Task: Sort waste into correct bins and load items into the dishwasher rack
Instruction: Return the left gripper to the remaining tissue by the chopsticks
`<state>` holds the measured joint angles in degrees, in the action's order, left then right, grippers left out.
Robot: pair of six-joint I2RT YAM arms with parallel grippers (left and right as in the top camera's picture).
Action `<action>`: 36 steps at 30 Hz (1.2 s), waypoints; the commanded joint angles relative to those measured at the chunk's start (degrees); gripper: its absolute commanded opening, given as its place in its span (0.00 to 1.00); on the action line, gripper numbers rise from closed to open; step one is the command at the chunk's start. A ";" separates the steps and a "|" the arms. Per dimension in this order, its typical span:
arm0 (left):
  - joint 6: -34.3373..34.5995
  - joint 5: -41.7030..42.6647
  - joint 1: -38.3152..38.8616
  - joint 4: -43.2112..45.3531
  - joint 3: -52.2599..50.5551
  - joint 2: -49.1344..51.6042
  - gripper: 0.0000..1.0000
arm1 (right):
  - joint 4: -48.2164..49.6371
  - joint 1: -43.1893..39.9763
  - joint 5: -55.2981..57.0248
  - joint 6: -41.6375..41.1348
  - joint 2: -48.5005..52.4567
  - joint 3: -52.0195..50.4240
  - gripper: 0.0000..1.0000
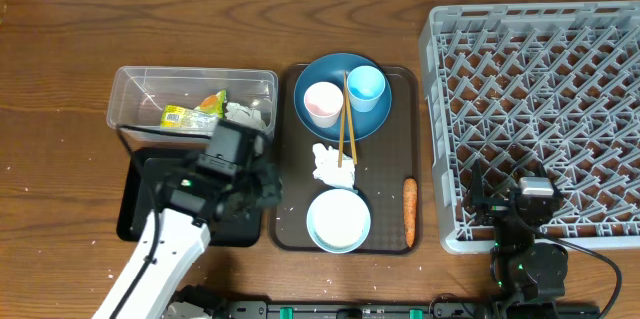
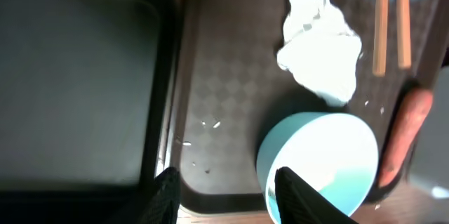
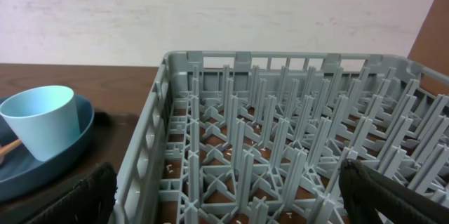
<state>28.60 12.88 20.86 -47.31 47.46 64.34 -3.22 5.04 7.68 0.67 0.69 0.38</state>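
My left gripper is open and holds nothing. It hangs over the left front edge of the brown serving tray, one finger by the black tray, the other at the white bowl's rim. Crumpled tissue, rice grains, chopsticks and the carrot lie ahead. The clear tub holds the yellow-green wrapper. On the blue plate stand a pink-lined white cup and a light blue cup. My right gripper is wide open over the grey rack's front left corner.
The brown serving tray sits between the two bins and the rack. Bare wooden table surrounds everything. The left arm reaches across the black tray from the front edge.
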 commanded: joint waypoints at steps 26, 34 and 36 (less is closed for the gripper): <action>1.92 -6.58 11.41 6.73 -0.37 21.57 0.41 | -0.22 -0.20 0.44 0.26 -0.13 -0.07 0.99; 1.90 -1.57 14.21 7.61 -0.37 22.49 0.41 | -0.22 -0.20 0.44 0.26 -0.13 -0.07 0.99; 1.88 -0.50 15.08 7.58 -0.37 22.49 0.41 | -0.22 -0.20 0.44 0.26 -0.13 -0.07 0.99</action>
<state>30.20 9.43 34.81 -39.77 47.46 86.59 -3.22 5.04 7.68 0.67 0.69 0.38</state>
